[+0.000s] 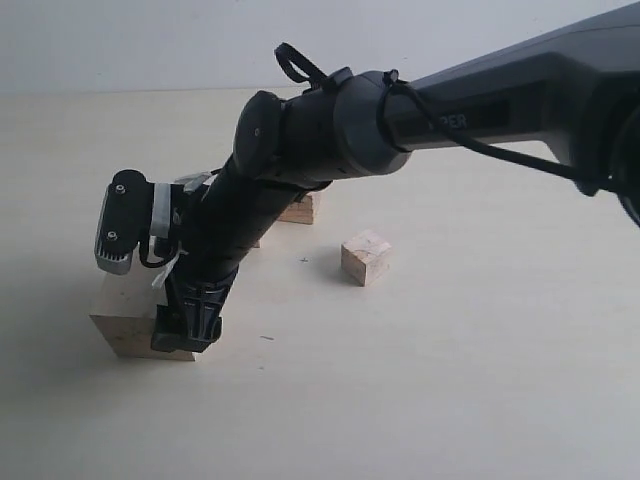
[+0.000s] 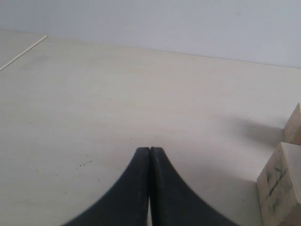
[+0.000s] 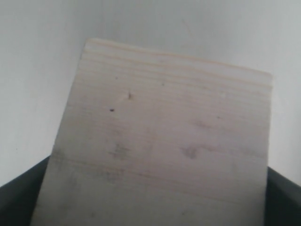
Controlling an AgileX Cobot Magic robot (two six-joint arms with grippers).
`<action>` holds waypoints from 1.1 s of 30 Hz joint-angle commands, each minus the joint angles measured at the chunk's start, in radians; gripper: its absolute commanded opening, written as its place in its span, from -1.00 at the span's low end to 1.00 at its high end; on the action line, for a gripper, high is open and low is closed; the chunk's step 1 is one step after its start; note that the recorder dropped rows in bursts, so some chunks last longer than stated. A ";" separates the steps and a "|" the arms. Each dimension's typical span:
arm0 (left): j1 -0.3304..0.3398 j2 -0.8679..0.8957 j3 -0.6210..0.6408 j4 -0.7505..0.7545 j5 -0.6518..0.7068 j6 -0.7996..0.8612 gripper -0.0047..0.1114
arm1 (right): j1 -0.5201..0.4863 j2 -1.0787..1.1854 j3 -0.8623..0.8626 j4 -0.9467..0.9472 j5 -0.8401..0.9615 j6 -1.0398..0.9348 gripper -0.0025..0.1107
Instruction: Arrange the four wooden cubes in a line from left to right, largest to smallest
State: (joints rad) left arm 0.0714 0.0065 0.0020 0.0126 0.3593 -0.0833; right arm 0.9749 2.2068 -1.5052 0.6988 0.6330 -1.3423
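My right gripper (image 3: 150, 207) is spread wide. Its 2 fingers (image 3: 19, 202) sit flush against opposite sides of the big cube (image 1: 122, 322), so I judge that I am gripping it and nothing else. To get there my right arm (image 1: 480, 95) reaches across the middle to the far left of the exterior view. The big cube looks to be resting on the table (image 1: 480, 390) there. That is where the largest of the 4 belongs, so I read this as setting the head of the row. The wide side-to-side hold suits a block this broad and keeps it square.

The cube in the open (image 1: 365, 257) stands right of the middle, well apart from the big one. The cube behind my arm (image 1: 300, 209) lies farther back and is partly hidden, so I cannot rank these 2 by size. The one in the open is not in line with the big cube yet. I cannot find the tiny cube; my arm may cover it.

My left gripper (image 2: 149, 151) is pressed fully closed on nothing, over bare table, which leaves room for the right arm. Its camera catches a cube with dark marks (image 2: 279, 186) near a paler cube (image 2: 295, 125). I cannot tell which of the 4 these are.
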 commanded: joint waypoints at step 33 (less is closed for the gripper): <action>-0.005 -0.007 -0.002 0.002 -0.007 0.000 -0.92 | -0.005 -0.208 -0.029 -0.064 -0.020 0.209 0.90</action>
State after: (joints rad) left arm 0.0714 0.0065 0.0020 0.0126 0.3593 -0.0833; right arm 0.9729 2.0876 -1.5322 0.6354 0.6237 -1.1652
